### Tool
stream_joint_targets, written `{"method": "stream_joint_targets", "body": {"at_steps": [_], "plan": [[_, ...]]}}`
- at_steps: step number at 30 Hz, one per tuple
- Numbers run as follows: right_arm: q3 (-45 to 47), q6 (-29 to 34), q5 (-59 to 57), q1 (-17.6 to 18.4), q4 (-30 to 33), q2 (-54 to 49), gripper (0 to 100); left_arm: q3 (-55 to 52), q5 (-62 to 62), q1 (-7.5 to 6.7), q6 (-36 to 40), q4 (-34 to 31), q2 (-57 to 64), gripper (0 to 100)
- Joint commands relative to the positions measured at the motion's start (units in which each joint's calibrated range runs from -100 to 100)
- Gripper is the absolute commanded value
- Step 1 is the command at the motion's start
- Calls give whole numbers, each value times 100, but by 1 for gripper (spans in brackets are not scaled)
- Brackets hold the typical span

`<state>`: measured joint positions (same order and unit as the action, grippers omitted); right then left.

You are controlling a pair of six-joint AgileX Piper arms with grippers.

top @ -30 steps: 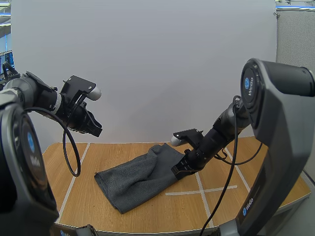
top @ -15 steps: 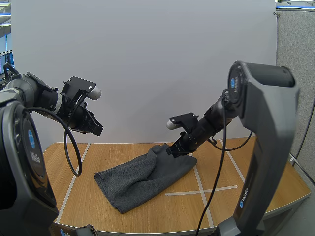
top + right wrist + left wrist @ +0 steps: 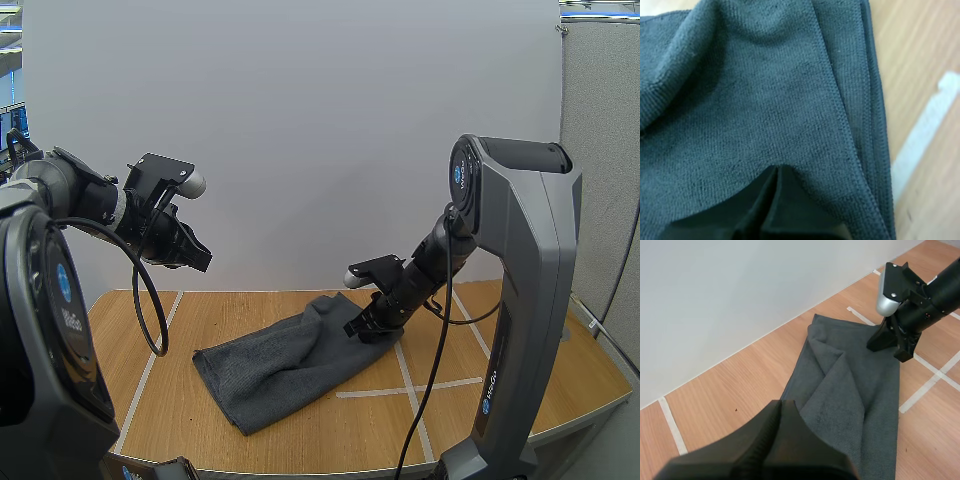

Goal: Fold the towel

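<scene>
Dark-grey terry towel [image 3: 290,360] to fold: lying slantwise on the pale wooden table [image 3: 200,420], running from about 7 o'clock at the near edge up to 1 o'clock, already doubled along its length with a loose ridge at the far end. Not shifting at all over the last second, creases included.

Tracking the black two-fingered right gripper [image 3: 362,328] instead: sitting low on the cloth's 4 o'clock edge a second ago, rising clear half a second ago, now dipping again at the towel's 2 o'clock end. Showing its fingers pressed together as one dark wedge in the right wrist view, pinching nothing. Possibly just brushing the nap, though hard to say whether touching or hanging a shade above.

Holding the black left gripper [image 3: 195,258] high off the table towards 10 o'clock, exactly as before, fingers likewise closed on nothing and looking down along the cloth.

Reading this as repositioning, not folding: no corner being lifted, no new layer being laid. Needing those right fingers parted before any hem near the white tape strip [image 3: 920,145] gets taken.
</scene>
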<state>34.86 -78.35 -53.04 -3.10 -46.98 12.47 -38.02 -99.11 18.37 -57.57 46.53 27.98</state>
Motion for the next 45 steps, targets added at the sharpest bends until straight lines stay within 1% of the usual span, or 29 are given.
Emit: {"method": "stream_joint_targets", "body": {"at_steps": [1,4,7,10,13,15,17,20,21,23,25,29,30,32,33,34,36,39,42,45], "plan": [[928,86,-194,-328,725,-265,0,34,-89,7,-155,171,25,0],[1351,-45,-203,-459,761,-590,0,34,-89,7,-260,171,25,0],[1851,-140,-299,-553,820,-1138,0,34,-89,7,-364,171,25,0],[2292,-140,-586,-562,878,-1748,0,34,-89,7,-499,171,25,0],[2541,-140,-658,-562,867,-2260,0,34,-89,7,-628,179,-43,0],[2596,-140,-658,-562,829,-2526,0,34,-89,-27,-793,179,-179,0],[2596,-131,-706,-562,768,-2709,0,34,-89,-103,-852,128,-384,0],[2596,-131,-767,-562,658,-2750,0,34,-89,-382,-854,-184,-758,0],[2596,-131,-784,-562,658,-2750,0,34,-89,-448,-817,-267,-858,0],[2596,-122,-787,-562,647,-2750,0,34,-89,-697,-720,-412,-1119,0],[2596,-107,-787,-562,647,-2750,0,34,-89,-870,-663,-500,-1278,0],[2596,-107,-787,-562,622,-2750,0,34,-65,-1307,-536,-730,-1606,0],[2596,-107,-787,-562,622,-2750,0,34,126,-1418,-514,-837,-1695,0],[2596,-107,-787,-562,622,-2750,0,34,385,-1543,-437,-995,-1812,0],[2596,-107,-787,-562,622,-2750,0,34,510,-1670,-411,-1122,-1935,0],[2596,-107,-787,-562,622,-2750,0,34,585,-1761,-399,-1150,-2107,0],[2596,-88,-787,-562,623,-2750,0,34,619,-1868,-399,-1139,-2321,0],[2596,-26,-787,-562,623,-2750,0,34,619,-1962,-446,-1162,-2599,0],[2596,-26,-787,-562,623,-2750,0,34,601,-2013,-534,-1257,-2879,0],[2596,-26,-772,-562,612,-2750,0,34,103,-2021,-733,-1193,-3131,0]]}}
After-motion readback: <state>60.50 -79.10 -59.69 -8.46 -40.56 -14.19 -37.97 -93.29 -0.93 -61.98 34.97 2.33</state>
